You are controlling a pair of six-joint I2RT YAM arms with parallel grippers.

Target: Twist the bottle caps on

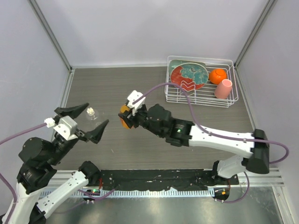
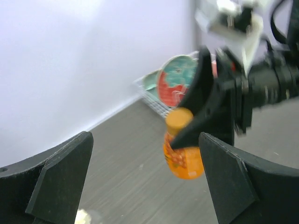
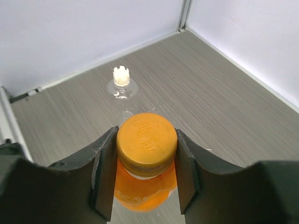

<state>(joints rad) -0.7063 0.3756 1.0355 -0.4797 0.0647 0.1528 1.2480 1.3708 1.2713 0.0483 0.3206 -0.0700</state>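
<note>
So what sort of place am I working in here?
Probably a lab test cell, not a real kitchen: plain white panel walls on metal posts, a grey tabletop, and a wire dish rack of props.

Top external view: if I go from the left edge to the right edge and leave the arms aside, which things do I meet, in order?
First the clear bottle → orange bottle → patterned plate → orange ball. The pink cup overlaps the ball sideways, so I leave it out.
</note>
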